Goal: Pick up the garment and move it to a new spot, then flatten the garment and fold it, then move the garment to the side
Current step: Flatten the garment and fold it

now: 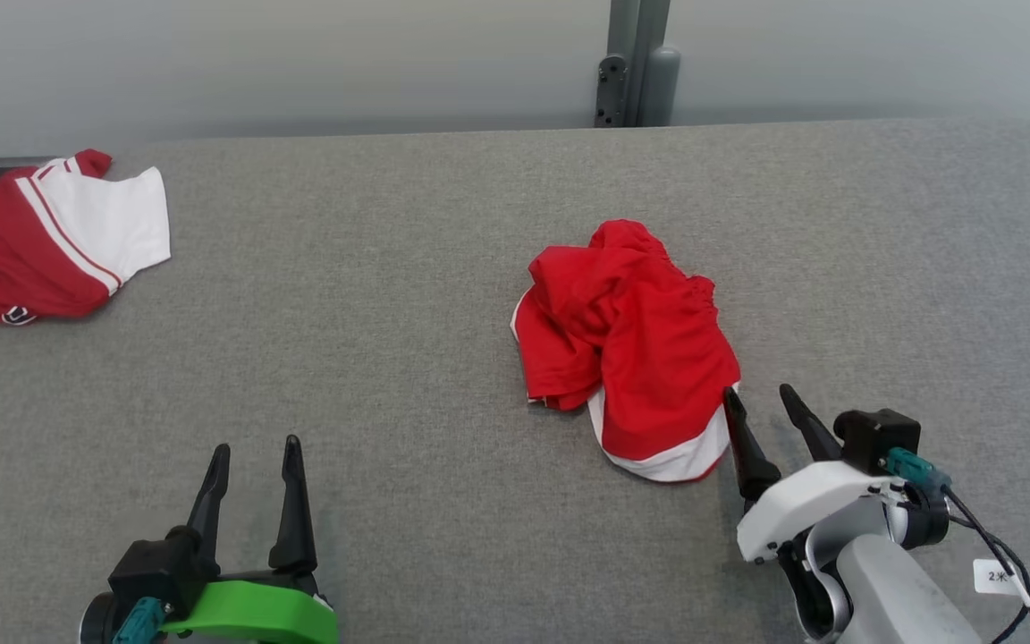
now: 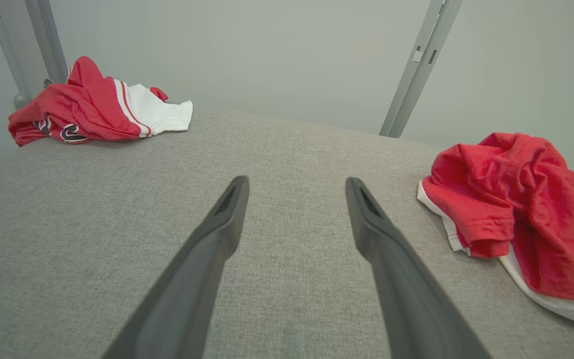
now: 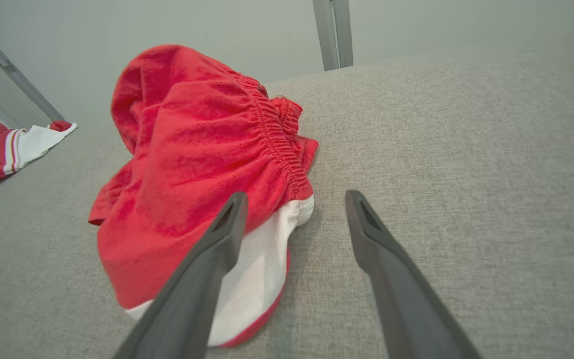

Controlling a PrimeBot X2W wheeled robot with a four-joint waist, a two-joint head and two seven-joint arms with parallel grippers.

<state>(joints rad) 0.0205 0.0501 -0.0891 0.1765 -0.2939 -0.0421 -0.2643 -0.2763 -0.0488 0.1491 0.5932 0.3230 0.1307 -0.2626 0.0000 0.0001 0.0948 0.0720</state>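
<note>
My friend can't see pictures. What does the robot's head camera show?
A crumpled red garment with white trim lies on a grey fabric surface, the open right gripper beside its near edge. The open left gripper sits lower left; a second red and white garment lies far left.

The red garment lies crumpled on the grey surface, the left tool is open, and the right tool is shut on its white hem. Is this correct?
Not quite. The right wrist view shows the right tool open at the white hem of the red garment, gripping nothing. The rest holds: the garment is crumpled on the grey surface, and the left tool is open.
</note>
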